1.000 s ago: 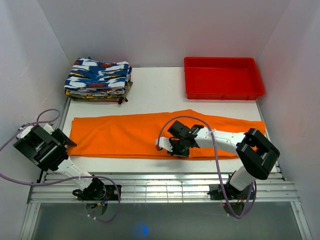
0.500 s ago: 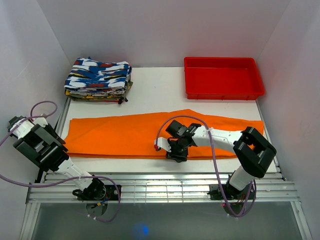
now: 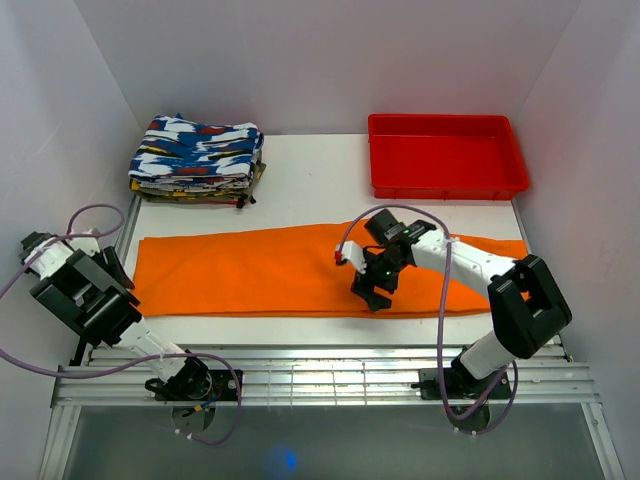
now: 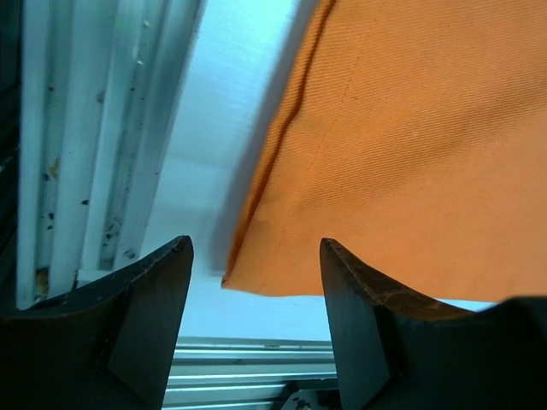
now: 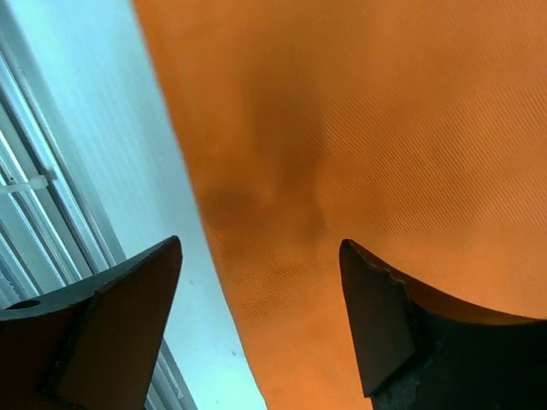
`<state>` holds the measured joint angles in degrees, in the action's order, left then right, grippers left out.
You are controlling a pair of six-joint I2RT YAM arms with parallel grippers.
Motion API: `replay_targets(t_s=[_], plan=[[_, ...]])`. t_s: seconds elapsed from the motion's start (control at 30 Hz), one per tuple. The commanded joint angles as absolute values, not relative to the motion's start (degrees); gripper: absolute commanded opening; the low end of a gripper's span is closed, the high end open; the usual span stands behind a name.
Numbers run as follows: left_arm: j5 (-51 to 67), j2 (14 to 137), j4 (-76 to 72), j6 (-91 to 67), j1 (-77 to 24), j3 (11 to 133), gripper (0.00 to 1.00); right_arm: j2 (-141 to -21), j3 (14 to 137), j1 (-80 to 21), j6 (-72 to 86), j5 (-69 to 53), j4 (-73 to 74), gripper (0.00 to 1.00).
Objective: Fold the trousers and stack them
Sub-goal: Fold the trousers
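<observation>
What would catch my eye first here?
The bright orange trousers, spread flat across the middle. The right claw hangs open over their near edge, the left claw over their left corner. Behind sit a stack of patterned clothes, far left, and a red tray, far right.

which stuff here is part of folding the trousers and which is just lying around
In the job: orange trousers; left hand, open; right hand, open.

Lying about: folded patterned clothes, possibly the stack to add to; red tray.
</observation>
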<state>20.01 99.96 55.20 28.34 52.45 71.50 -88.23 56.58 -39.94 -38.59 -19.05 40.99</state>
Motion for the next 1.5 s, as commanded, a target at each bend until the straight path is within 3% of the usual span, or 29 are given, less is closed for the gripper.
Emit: replay_targets(t_s=[0.0, 0.1, 0.23, 0.43, 0.6, 0.7, 0.8, 1.0, 1.2, 1.3, 1.33, 1.47], plan=[[18.6, 97.5, 50.5, 27.2, 50.4, 67.3, 0.72, -88.3, 59.3, -32.1, -39.5, -24.2, 47.4, 0.78], [17.4, 99.0, 48.3, 25.9, 48.8, 64.9, 0.72, -87.9, 57.8, -27.3, -40.9, -23.6, 50.3, 0.66], [16.5, 101.1, 46.4, 24.8, 47.7, 63.5, 0.72, -85.4, 53.6, -25.5, -41.8, -21.1, 51.6, 0.60], [15.6, 103.8, 43.9, 23.6, 46.8, 62.8, 0.61, -86.6, 51.6, -25.0, -40.6, -19.1, 51.1, 0.59], [13.4, 104.6, 41.9, 24.3, 46.1, 60.9, 0.57, -87.5, 53.1, -25.0, -40.3, -18.2, 51.2, 0.59], [13.3, 105.0, 40.3, 23.6, 45.6, 59.6, 0.59, -88.2, 53.6, -25.0, -40.2, -17.7, 51.3, 0.59], [13.3, 104.3, 38.6, 22.9, 44.9, 59.2, 0.68, -88.8, 54.2, -25.0, -40.3, -17.6, 52.1, 0.59], [12.9, 104.4, 36.5, 22.5, 43.3, 60.2, 0.67, -88.2, 55.7, -25.0, -40.9, -16.0, 54.1, 0.60], [13.4, 106.3, 35.4, 21.9, 41.5, 57.9, 0.52, -88.2, 57.8, -21.6, -40.8, -17.1, 56.0, 0.66], [16.0, 107.0, 36.6, 21.4, 41.4, 58.7, 0.38, -89.0, 59.6, -17.1, -41.1, -17.9, 56.9, 0.68], [16.8, 107.2, 38.2, 21.5, 41.4, 59.2, 0.27, -89.2, 60.5, -16.2, -41.6, -18.3, 57.5, 0.68], [19.6, 105.8, 43.3, 22.1, 41.9, 64.8, 0.00, -89.2, 62.7, -11.0, -43.7, -18.2, 59.8, 0.71]])
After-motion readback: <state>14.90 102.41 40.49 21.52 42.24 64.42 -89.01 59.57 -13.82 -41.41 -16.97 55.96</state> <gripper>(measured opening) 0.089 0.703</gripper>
